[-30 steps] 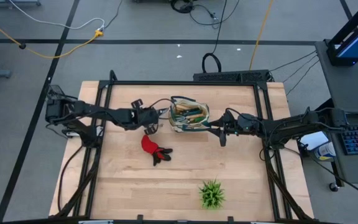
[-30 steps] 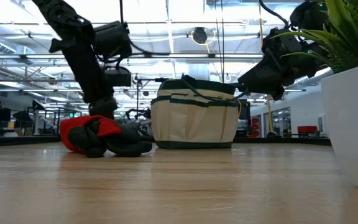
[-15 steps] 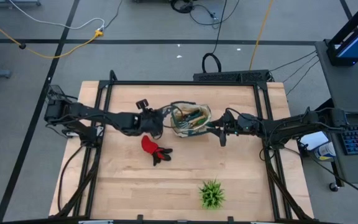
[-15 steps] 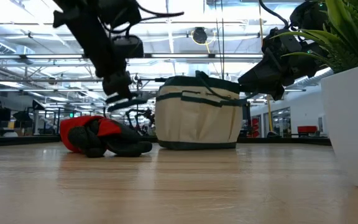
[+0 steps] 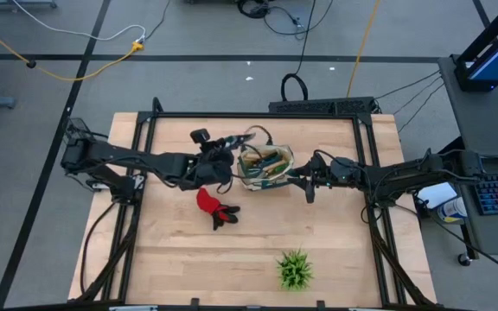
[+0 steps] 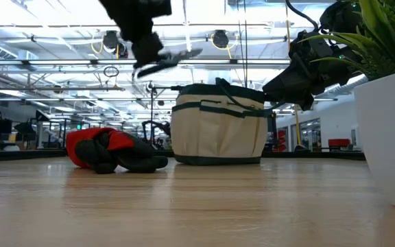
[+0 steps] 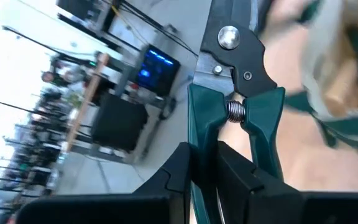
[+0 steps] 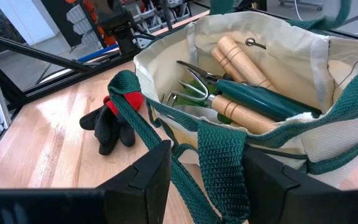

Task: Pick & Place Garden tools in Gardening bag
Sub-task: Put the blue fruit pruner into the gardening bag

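- Fingers (image 7: pixel 179 174) of the left gripper (image 5: pixel 217 161) are clamped on the green handles of the pruning shears (image 7: pixel 238 93), whose steel blades and coil spring project beyond the fingertips; the tool is held in the air just beside the gardening bag (image 5: pixel 264 165).
- Right gripper (image 8: pixel 207 180) fingers are closed on the bag's green woven handle (image 8: pixel 219 171).
- Wooden-handled tools (image 8: pixel 241 62) are seen inside the cream bag.
- A red-and-black glove (image 5: pixel 214 206) lies on the table (image 5: pixel 232 259) near the bag.

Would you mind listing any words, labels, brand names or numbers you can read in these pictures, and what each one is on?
None can be read.
Gardening bag: plain cream fabric with green trim, no lettering visible.
Pruning shears held in the left gripper: no marking visible.
Blue screen in the room: too blurred to read.
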